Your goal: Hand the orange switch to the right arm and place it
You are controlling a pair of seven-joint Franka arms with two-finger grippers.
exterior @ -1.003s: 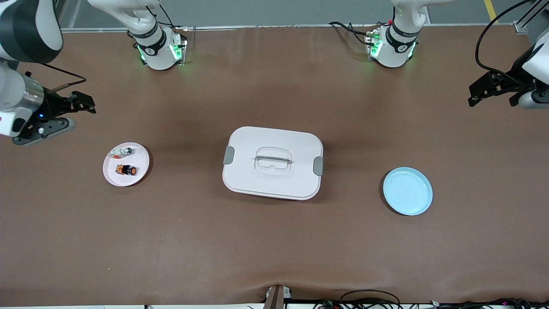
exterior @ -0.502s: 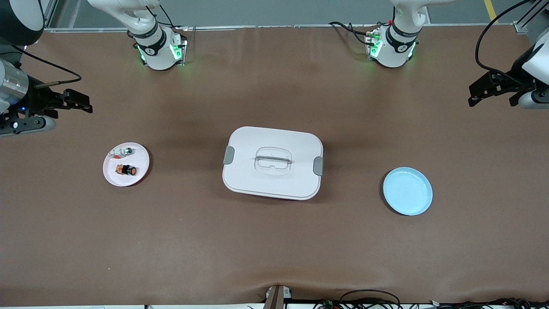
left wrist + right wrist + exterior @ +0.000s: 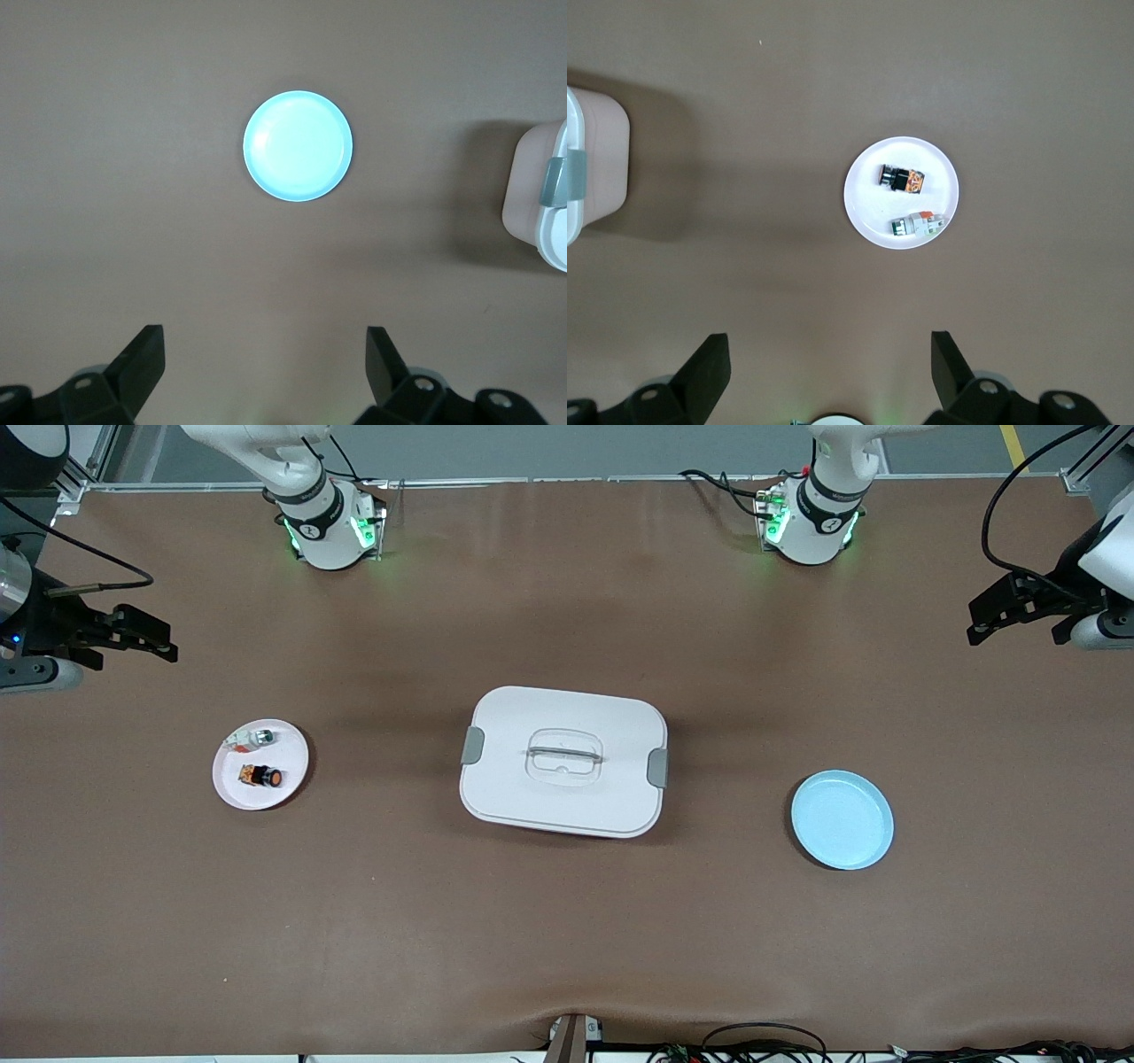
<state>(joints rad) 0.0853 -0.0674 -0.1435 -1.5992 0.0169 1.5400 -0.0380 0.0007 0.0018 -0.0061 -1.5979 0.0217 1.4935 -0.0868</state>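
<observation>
A brown table with 2 white robot arms, both high at the table's ends and neither touching anything. The landmark is a white lidded box (image 3: 563, 761) with grey side clips, sitting mid-table.

Toward the right arm's end from the box lies a small white plate (image 3: 290, 784). On it rests the orange switch (image 3: 260, 777), a tiny black body with a round orange cap, lying on its side; its long axis runs roughly along the table's length, cap pointing toward the box. Just beside it on the same plate, slightly farther from the front camera, sits a small silver-capped white part (image 3: 251, 737) with red bits.

Toward the left arm's end from the box lies an empty pale blue plate (image 3: 842, 819).

The right gripper (image 3: 149, 638) is rising over bare table near that end's edge, fingers spread wide and holding nothing. In the right wrist view the switch (image 3: 903, 178) lies below its camera, well apart from the fingertips.

The left gripper (image 3: 997, 617) hovers over the table's other end, also spread wide and empty, with the blue plate (image 3: 298, 146) under its camera.

The relation that matters: the switch lies at the right arm's end, with the box between it and the left gripper. The right gripper is plainly the nearer 1, but it is drawing back from the plate where the switch lies.
</observation>
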